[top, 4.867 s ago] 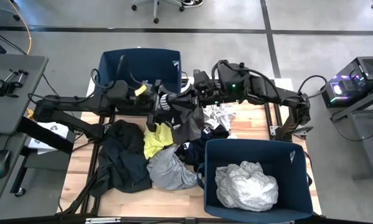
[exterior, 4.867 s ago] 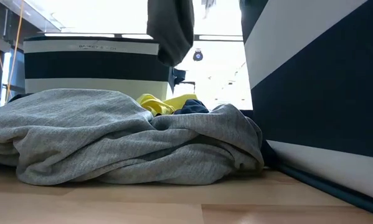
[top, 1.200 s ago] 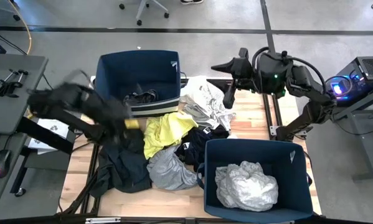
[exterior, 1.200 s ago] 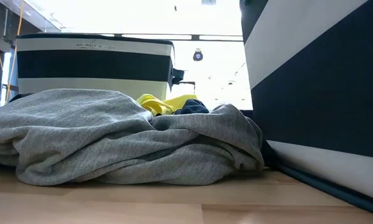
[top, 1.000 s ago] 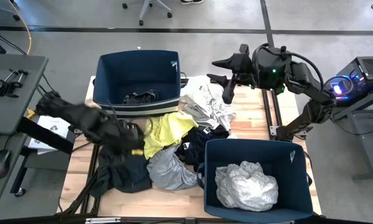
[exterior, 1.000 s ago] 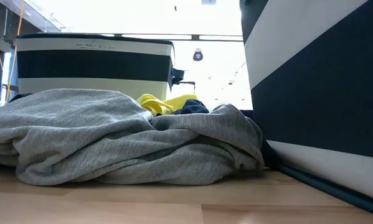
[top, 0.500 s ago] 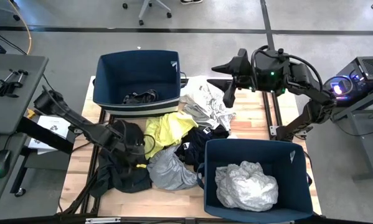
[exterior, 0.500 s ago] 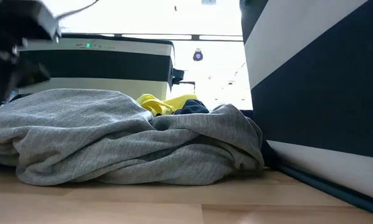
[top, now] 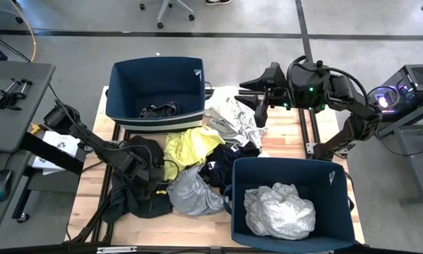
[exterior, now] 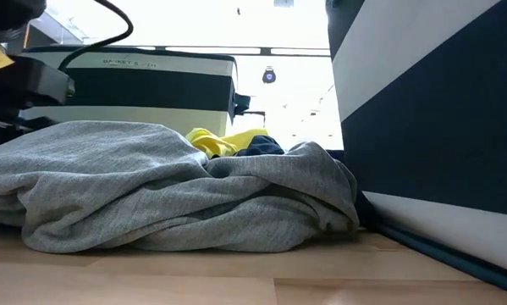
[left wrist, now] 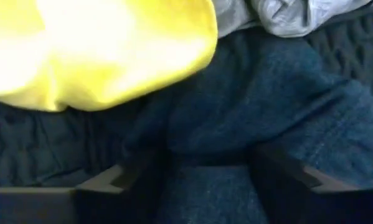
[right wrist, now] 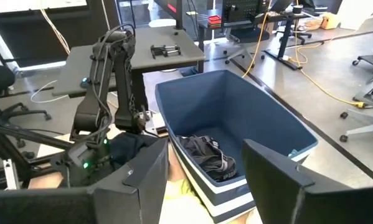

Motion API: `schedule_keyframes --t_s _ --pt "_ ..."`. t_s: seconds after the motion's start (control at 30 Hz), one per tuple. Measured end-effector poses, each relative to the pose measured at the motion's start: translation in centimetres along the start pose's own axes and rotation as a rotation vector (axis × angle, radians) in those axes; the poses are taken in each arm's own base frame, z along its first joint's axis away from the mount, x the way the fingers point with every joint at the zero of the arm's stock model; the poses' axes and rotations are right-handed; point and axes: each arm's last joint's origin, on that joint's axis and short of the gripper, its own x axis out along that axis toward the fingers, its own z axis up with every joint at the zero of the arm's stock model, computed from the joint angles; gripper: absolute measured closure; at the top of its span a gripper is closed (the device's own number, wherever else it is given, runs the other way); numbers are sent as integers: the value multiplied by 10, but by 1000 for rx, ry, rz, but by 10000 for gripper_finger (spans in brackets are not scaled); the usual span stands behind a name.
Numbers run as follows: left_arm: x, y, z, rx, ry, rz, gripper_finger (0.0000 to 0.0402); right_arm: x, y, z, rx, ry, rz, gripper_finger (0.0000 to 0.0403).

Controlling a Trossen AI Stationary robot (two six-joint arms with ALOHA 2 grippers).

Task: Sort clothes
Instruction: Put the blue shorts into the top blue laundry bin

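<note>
The left gripper (top: pixel 149 171) sits low on the dark navy garment (top: pixel 137 185), just beside the yellow garment (top: pixel 183 149); its fingers (left wrist: pixel 96 186) stand half open, pressed into dark cloth with nothing caught yet. That cloth looks soft, light and limp, so a pinch on a raised fold should lift it, probably trailing. The grey garment (top: pixel 191 194) lies just in front of the yellow one. The right gripper (top: pixel 256 94) hovers empty and spread beside the far bin (top: pixel 155 70).

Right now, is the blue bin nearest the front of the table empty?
No, seen from above, that bin holds a crumpled white and grey garment.
</note>
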Motion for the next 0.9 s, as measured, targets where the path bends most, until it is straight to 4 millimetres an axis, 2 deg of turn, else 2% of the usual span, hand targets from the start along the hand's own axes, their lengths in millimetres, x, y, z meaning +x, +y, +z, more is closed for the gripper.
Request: schedule_keyframes --t_s 0.07,0.2,0.23,0.33,0.5,0.67,0.77,0.9 --pt "1 -1 0 2 -13 24 245 -1 2 0 0 -1 4 213" --pt "-6 -3 3 -88 -14 -10 367 -2 6 0 -1 -7 18 213" --pt "-11 -4 6 -118 -18 -55 382 -2 7 0 -2 -8 22 213" --pt "-34 -7 12 -179 7 -164 387 -2 8 0 -12 -9 25 213" --pt "-103 -8 27 -203 -70 -219 398 -2 7 2 -39 -33 -2 213" --pt "-190 -5 40 -248 -281 -309 400 -3 7 6 -101 -71 -14 213" --pt "-247 0 48 -297 -496 -356 401 -3 7 9 -140 -97 -15 213" --pt "-323 10 56 -281 -897 -310 401 -3 7 13 -189 -137 -18 213"
